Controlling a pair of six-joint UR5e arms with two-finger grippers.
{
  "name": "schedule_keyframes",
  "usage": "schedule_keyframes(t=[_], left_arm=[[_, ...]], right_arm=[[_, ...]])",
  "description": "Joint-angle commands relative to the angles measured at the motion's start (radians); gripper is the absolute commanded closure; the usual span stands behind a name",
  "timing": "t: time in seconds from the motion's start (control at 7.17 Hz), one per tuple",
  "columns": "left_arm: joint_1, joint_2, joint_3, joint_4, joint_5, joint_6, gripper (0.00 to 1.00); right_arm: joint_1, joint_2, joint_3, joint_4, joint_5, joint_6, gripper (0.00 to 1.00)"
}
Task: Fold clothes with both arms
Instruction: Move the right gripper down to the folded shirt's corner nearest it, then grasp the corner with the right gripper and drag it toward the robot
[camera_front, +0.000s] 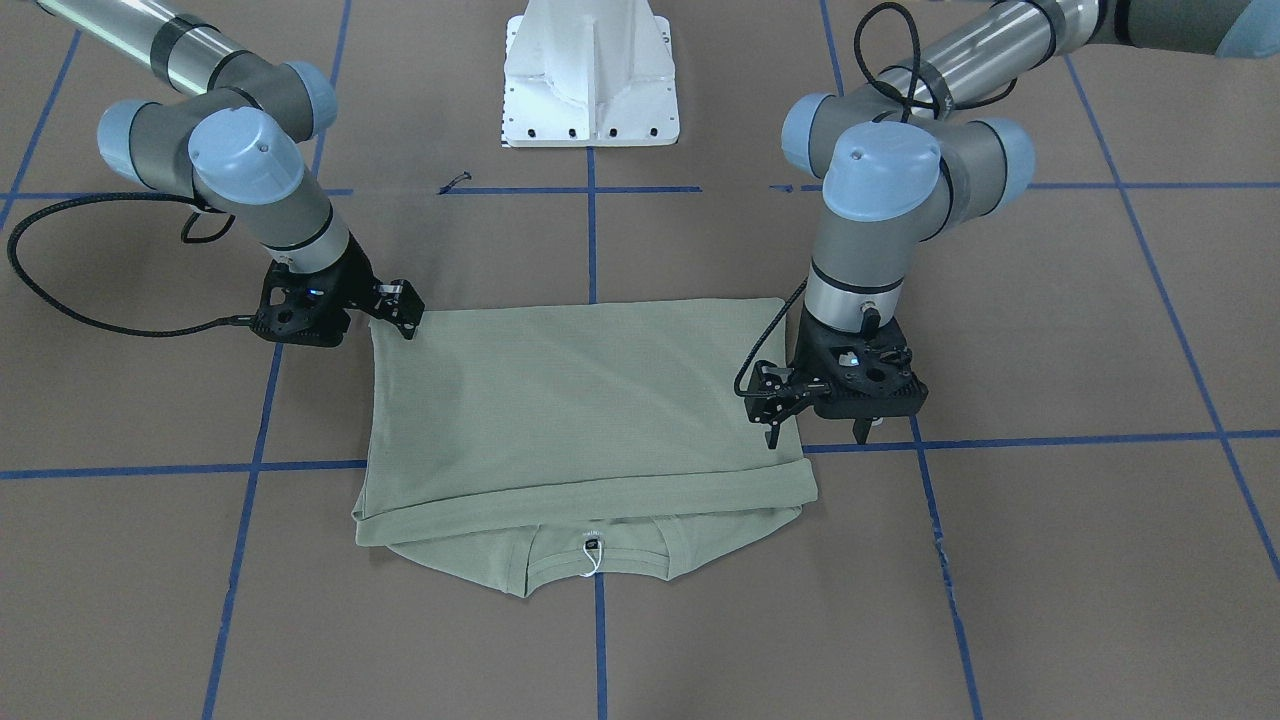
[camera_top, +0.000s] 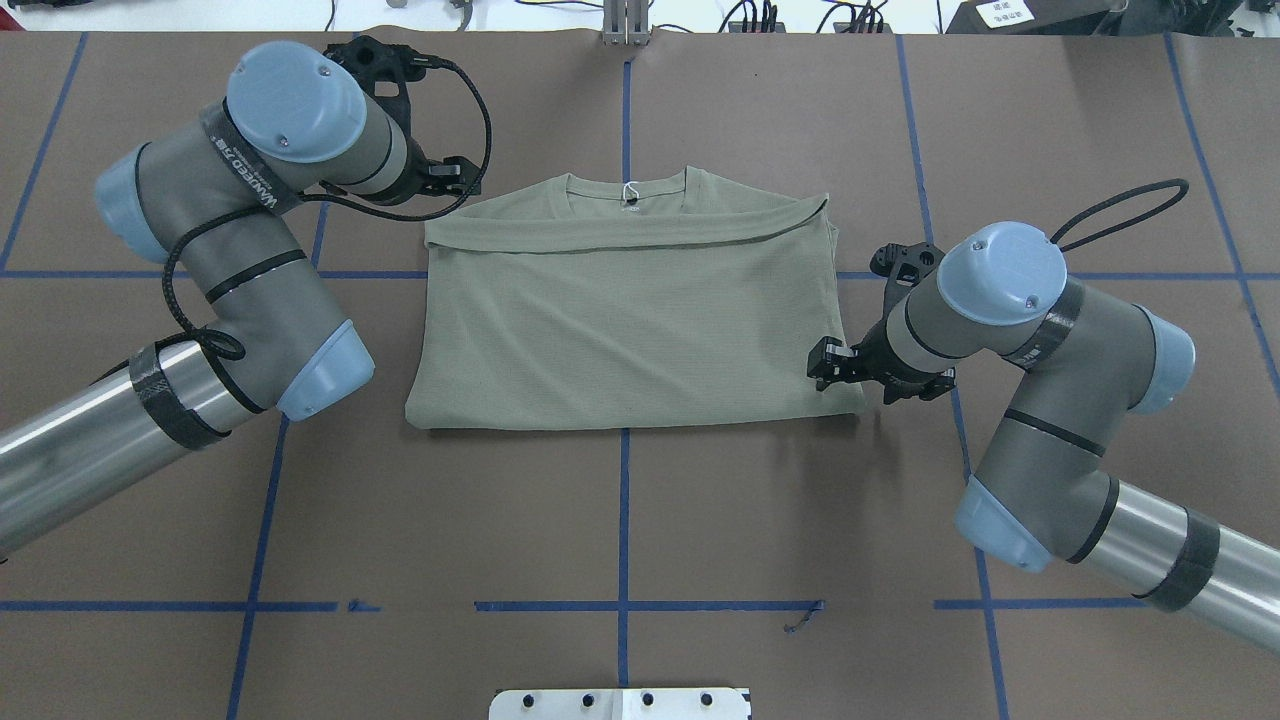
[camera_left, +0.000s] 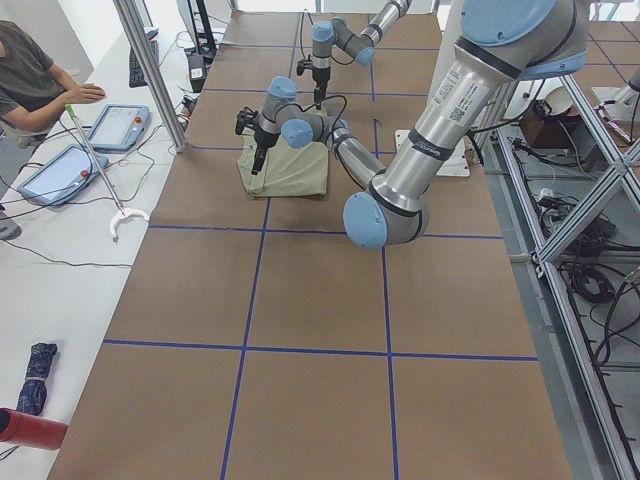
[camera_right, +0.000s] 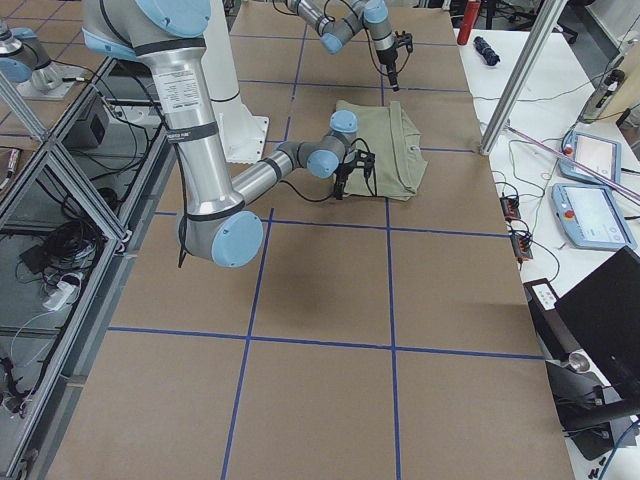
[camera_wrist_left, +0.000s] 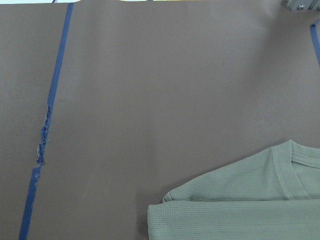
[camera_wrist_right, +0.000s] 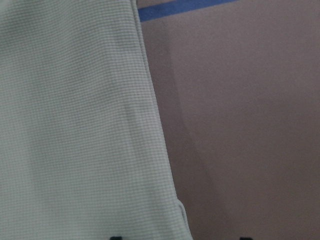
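The pale sage-green ribbed knit shirt (camera_front: 580, 410) lies folded into a flat rectangle on the brown table marked with blue tape lines (camera_front: 1050, 330). The right arm's black two-finger gripper (camera_front: 402, 313) points almost straight down, low at the shirt's corner nearest the robot. In its wrist view the two dark fingertips (camera_wrist_right: 115, 237) sit well apart, released. The shirt's side edge runs between them, with cloth under one tip and bare table under the other.

The left arm's black two-finger gripper (camera_front: 817, 432) points down at a slant over the opposite side edge, its jaws spread wide and holding nothing. One finger stands over the shirt's edge, the other over the table just outside it. Past this claw, on the side away from the robot, the folded layer ends. There the round neckline (camera_front: 640, 555) shows with a small white tag string (camera_front: 592, 565). Behind both claws, between the arms, stands the white pedestal base (camera_front: 590, 80).
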Motion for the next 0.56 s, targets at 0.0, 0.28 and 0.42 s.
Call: schedule_keyframes(t=[0.0,0.28,0.42], left_arm=[[0.0,0.001,0.0,0.0,0.002,0.0,0.0],[0.0,0.0,0.0,0.0,0.002,0.0,0.0],[0.0,0.001,0.0,0.0,0.002,0.0,0.0]], right_arm=[[-0.005,-0.001,-0.001,0.0,0.0,0.0,1.0],[-0.005,-0.001,0.01,0.0,0.017,0.002,1.0],[-0.005,-0.001,0.011,0.0,0.029,0.02,1.0]])
